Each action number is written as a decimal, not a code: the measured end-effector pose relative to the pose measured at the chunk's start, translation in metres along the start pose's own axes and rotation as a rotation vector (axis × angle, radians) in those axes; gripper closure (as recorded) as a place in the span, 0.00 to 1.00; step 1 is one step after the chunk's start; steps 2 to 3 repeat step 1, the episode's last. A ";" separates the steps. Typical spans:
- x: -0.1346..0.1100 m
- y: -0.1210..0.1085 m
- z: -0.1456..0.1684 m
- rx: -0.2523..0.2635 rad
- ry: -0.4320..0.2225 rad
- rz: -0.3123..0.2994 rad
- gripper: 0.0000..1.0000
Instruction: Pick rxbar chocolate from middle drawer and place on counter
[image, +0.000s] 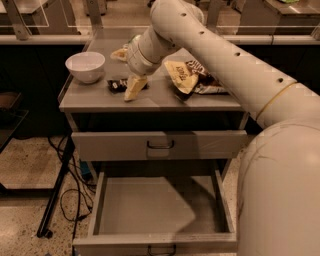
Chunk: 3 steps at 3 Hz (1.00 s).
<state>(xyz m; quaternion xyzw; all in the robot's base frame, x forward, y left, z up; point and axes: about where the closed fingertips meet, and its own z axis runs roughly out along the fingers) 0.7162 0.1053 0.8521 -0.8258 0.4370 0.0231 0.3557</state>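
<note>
The rxbar chocolate (117, 85), a small black bar, lies flat on the counter (150, 102) left of centre. My gripper (122, 75) hangs just above the counter at the bar's right end. It is open, and one yellowish finger (134, 88) points down beside the bar while the other sits farther back. The bar rests on the counter, outside the grip. The middle drawer (150, 207) is pulled out below, and its grey floor is bare.
A white bowl (86, 65) stands at the counter's left end. A yellow-brown chip bag (192, 77) lies to the right of my wrist. The upper drawer (160, 145) is shut. Cables and a stand leg (57, 200) lie on the floor at the left.
</note>
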 end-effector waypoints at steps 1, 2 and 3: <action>0.000 0.000 0.000 0.000 0.000 0.000 0.00; 0.000 0.000 0.000 0.000 0.000 0.000 0.00; 0.000 0.000 0.000 0.000 0.000 0.000 0.00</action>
